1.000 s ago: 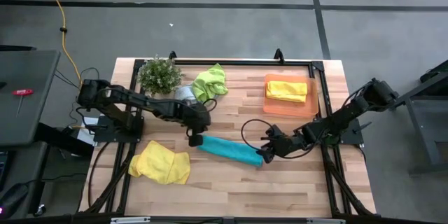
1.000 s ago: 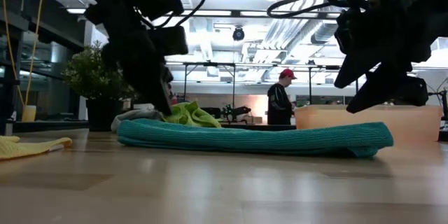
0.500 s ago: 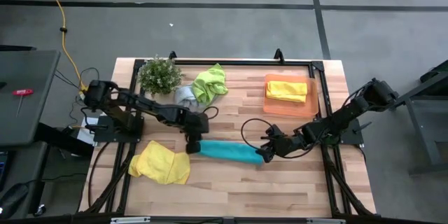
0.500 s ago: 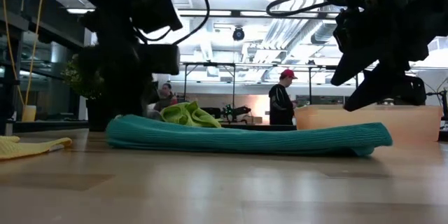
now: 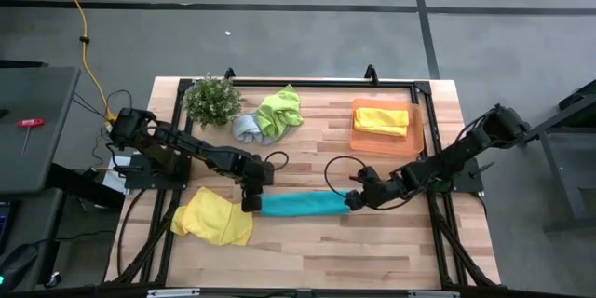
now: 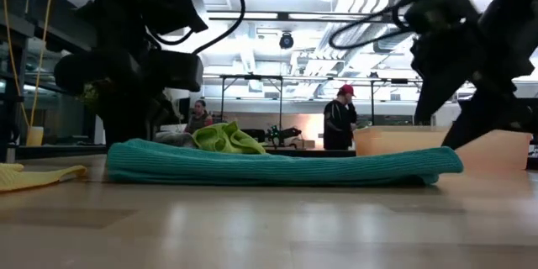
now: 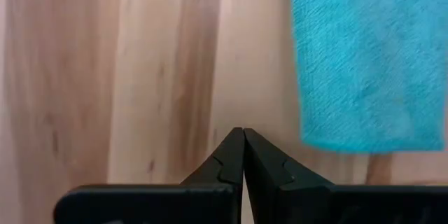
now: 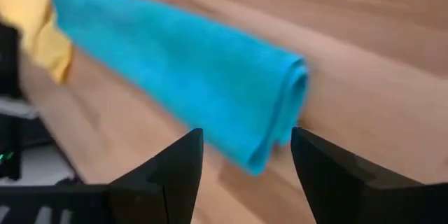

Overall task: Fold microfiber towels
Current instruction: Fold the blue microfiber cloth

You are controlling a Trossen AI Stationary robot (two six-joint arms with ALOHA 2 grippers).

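A teal microfiber towel (image 5: 303, 205), folded into a long strip, lies flat on the wood, parallel to the near edge (image 6: 277, 166). My left gripper (image 5: 250, 203) is shut and points down just beyond the towel's left end. In its wrist view a strip of bare wood shows between the shut tips (image 7: 243, 134) and the towel (image 7: 364, 63). My right gripper (image 5: 355, 200) is open at the towel's right end. That folded end (image 8: 276, 122) lies between and just ahead of the two fingers. My left gripper touches nothing that shows. My right gripper stands open, slanting down from the table's right, with one finger (image 8: 178, 164) on either side of the towel's folded right end (image 8: 280, 98). I cannot tell whether either finger touches the cloth, which lies on the table.
A crumpled yellow towel (image 5: 214, 219) lies near the front left. A lime green towel (image 5: 279, 110) and a grey one (image 5: 246, 128) lie at the back beside a small plant (image 5: 212, 100). An orange tray (image 5: 410, 140) at the back right bears a folded yellow towel (image 5: 380, 119).
My left gripper has gone toward the table's near edge, staying shut. The teal towel's left end has swung the same way while its right end stayed put, so the strip has turned from slanted to level. My right gripper has rolled in place.
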